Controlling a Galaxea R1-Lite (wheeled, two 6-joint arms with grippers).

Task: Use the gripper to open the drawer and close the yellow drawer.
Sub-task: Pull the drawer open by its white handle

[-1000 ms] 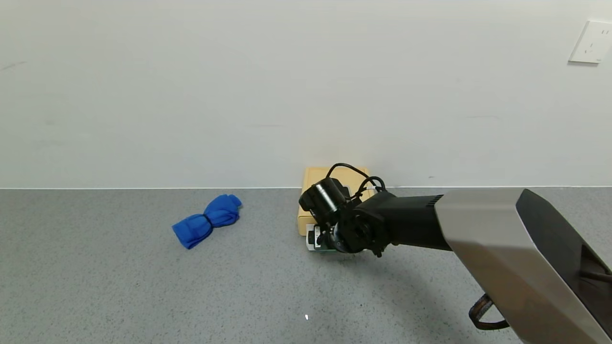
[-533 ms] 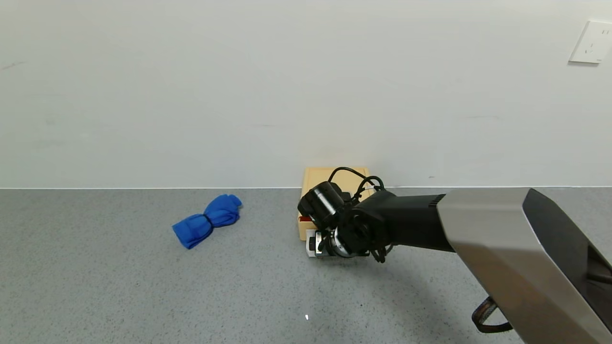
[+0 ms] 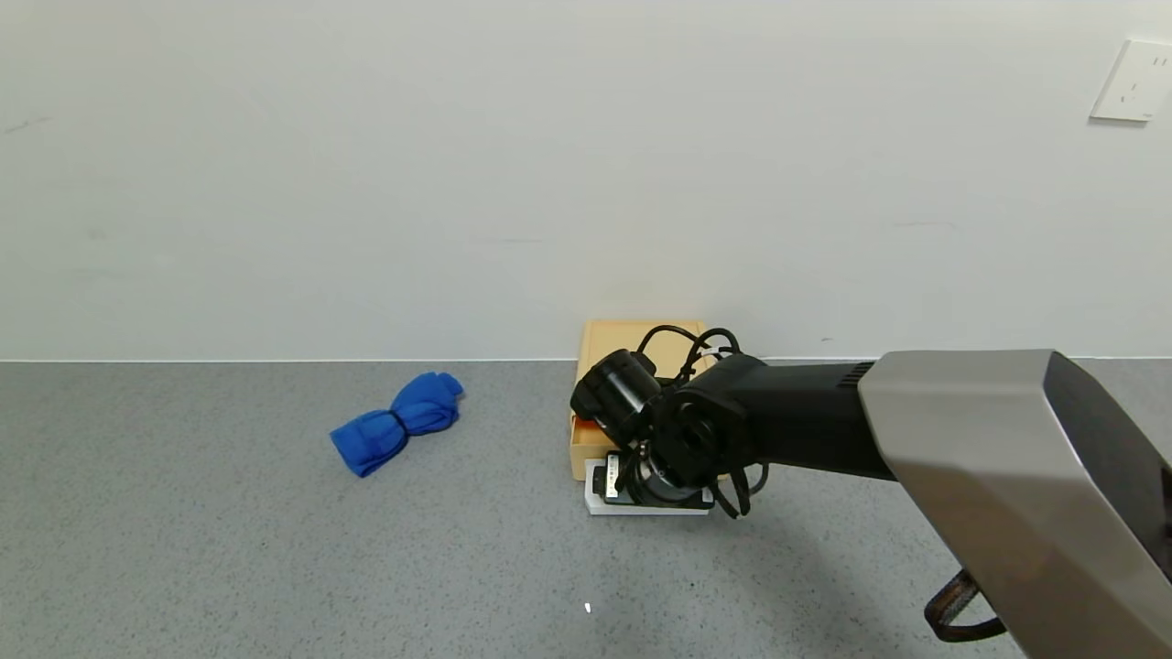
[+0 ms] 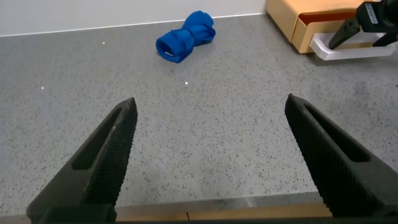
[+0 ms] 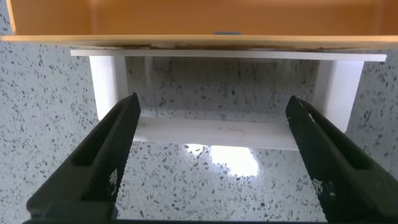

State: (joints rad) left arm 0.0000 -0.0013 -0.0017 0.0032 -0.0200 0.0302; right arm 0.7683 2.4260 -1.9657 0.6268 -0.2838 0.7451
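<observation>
Even, bright light fills the scene, with the wall [image 3: 458,183] evenly lit and no hard hotspots in the head view. A soft shadow falls on the counter [image 3: 229,549] beneath and in front of the right arm [image 3: 916,439]. In the right wrist view, a white glare patch shines on the polished counter just under the handle [image 5: 217,132], which casts a faint reflection. The near fingers [image 5: 93,168] look dark and slightly soft in both wrist views, while the cloth [image 4: 185,36] stays crisp. Straight lines bow slightly toward the edges of the wrist views.
</observation>
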